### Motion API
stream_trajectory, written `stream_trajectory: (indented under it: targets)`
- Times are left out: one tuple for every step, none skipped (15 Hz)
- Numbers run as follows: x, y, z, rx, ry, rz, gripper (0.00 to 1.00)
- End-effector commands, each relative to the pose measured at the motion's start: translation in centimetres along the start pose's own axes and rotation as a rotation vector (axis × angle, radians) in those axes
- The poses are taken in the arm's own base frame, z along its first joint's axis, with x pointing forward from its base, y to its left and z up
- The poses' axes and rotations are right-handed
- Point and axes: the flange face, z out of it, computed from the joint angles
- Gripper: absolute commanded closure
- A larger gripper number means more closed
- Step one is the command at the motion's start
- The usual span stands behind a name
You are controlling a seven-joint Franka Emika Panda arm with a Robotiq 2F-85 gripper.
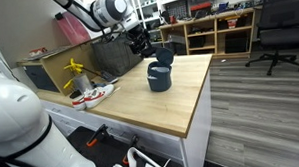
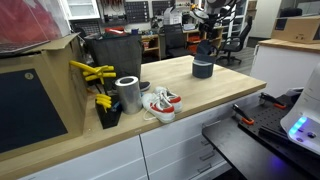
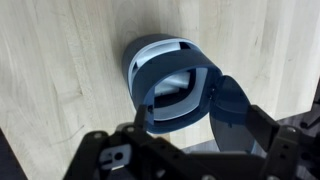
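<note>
Blue lid (image 1: 166,56) sits tilted at the mouth of the standing cup (image 1: 159,79), flipped open, its lower edge hinged to the rim. Claw (image 3: 198,122) is closest to it: in the wrist view the fingers flank the tilted lid, but the claw is fully open, so it is merely bracketed, not clamped. Risk one, in my judgement: the raised lid may catch on the claw and lever the standing cup over. Risk two: a sideways drag would slide the standing cup across the wooden countertop (image 1: 180,107), whose edge lies near it in an exterior view. Risk three: with no hold on it, the tilted lid may swing shut. Sneakers (image 2: 158,103) and metal can (image 2: 128,93) lie well apart from the standing cup, beyond likely harm.
</note>
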Motion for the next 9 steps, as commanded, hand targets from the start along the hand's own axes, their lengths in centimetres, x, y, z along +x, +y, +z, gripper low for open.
stream_trajectory:
  targets:
    - [-2.1, -1.0, 0.0, 0.010, -0.029, 0.036, 0.00]
    - [-2.9, -1.1, -0.3, 0.014, -0.044, -0.010, 0.00]
    - [-3.6, -1.2, -0.8, 0.016, -0.066, -0.063, 0.00]
    - [-4.3, -1.2, -1.3, 0.020, -0.079, -0.108, 0.00]
    - [-4.7, -1.4, -1.8, 0.023, -0.099, -0.167, 0.00]
    - [-5.0, -1.6, -2.2, 0.021, -0.118, -0.232, 0.00]
    - [-5.3, -1.8, -2.3, 0.012, -0.138, -0.295, 0.00]
    - [-5.3, -1.9, -2.5, 0.003, -0.155, -0.351, 0.00]
    - [-5.0, -2.1, -2.5, -0.003, -0.168, -0.408, 0.00]
